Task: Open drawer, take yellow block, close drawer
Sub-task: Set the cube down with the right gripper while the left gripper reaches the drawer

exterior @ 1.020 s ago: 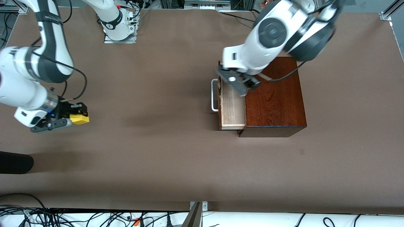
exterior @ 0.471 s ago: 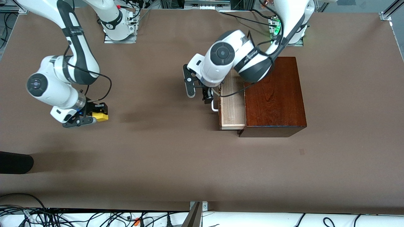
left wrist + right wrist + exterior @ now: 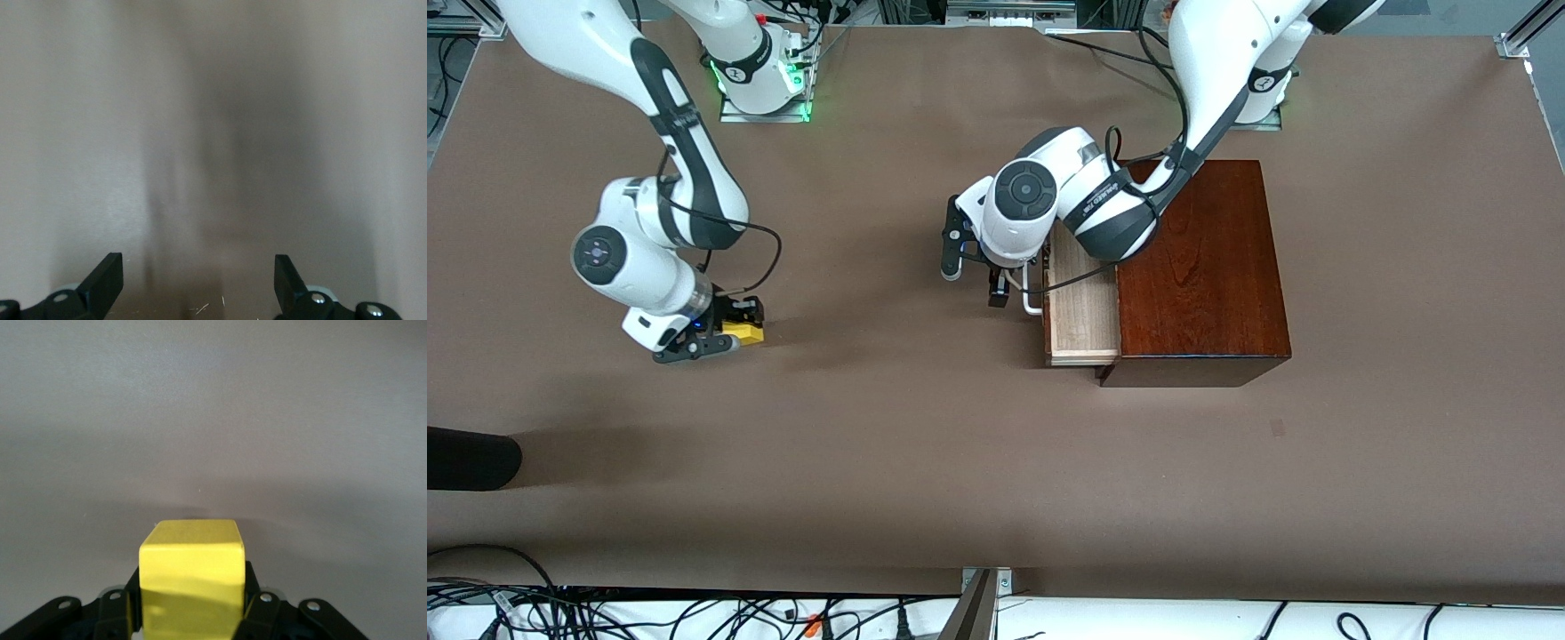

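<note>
The drawer (image 3: 1082,307) of the dark wooden box (image 3: 1200,276) is pulled out toward the right arm's end, and its pale interior shows. Its white handle (image 3: 1032,307) is partly hidden by the left arm. My left gripper (image 3: 974,274) is open and empty just in front of the handle; the left wrist view shows its fingers (image 3: 100,287) wide apart over bare table. My right gripper (image 3: 725,336) is shut on the yellow block (image 3: 744,332), low over the table toward the right arm's end. The block fills the jaws in the right wrist view (image 3: 192,577).
A black object (image 3: 471,458) lies at the table's edge at the right arm's end. Cables and a metal post (image 3: 978,604) run along the edge nearest the front camera. The brown table (image 3: 889,427) lies between the block and the drawer.
My right gripper has carried the yellow block toward the table's middle and lower. My left gripper has moved from over the open drawer down to in front of its handle.
</note>
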You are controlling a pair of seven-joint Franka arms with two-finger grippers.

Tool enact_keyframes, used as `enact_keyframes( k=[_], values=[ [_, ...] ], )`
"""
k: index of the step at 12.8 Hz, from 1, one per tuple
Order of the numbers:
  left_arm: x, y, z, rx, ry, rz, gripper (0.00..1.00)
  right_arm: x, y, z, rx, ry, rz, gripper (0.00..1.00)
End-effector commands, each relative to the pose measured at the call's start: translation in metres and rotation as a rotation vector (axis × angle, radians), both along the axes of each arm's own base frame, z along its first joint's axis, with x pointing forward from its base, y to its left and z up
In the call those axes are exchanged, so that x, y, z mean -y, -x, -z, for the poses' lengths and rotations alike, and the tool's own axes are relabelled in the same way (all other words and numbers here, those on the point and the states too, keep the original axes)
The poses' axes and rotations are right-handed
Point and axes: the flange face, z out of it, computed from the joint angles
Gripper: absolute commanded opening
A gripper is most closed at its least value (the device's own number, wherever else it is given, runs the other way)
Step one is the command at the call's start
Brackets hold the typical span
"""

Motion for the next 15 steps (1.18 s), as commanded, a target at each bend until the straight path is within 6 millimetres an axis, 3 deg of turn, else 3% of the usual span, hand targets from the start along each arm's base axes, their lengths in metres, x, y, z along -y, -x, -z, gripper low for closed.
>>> enact_keyframes(
  k=[1, 5, 6, 7, 8, 10, 15],
  values=[
    [-0.015, -0.005, 0.001, -0.016, -0.053, 0.034, 1.0, 0.001, -0.001, 0.012, 0.01, 0.004, 0.031, 0.0],
    [-0.036, -0.007, -0.001, -0.066, -0.143, 0.063, 1.0, -0.001, -0.005, 0.035, 0.039, 0.01, 0.077, 0.01],
    [-0.045, -0.012, -0.004, -0.067, -0.165, 0.061, 1.0, 0.0, -0.007, 0.032, 0.044, 0.009, 0.071, 0.12],
    [-0.049, -0.012, -0.005, -0.074, -0.193, 0.069, 1.0, -0.001, -0.009, 0.025, 0.054, 0.006, 0.068, 0.47],
    [-0.055, -0.016, -0.01, -0.083, -0.211, 0.064, 1.0, -0.002, -0.012, 0.01, 0.075, 0.002, 0.062, 0.99],
    [-0.071, -0.025, -0.011, -0.091, -0.249, 0.057, 1.0, -0.001, -0.014, -0.03, 0.085, -0.009, 0.069, 1.0],
    [-0.093, -0.039, -0.011, -0.099, -0.245, 0.066, 1.0, 0.006, -0.001, -0.18, 0.122, 0.049, -0.015, 1.0]
  ],
)
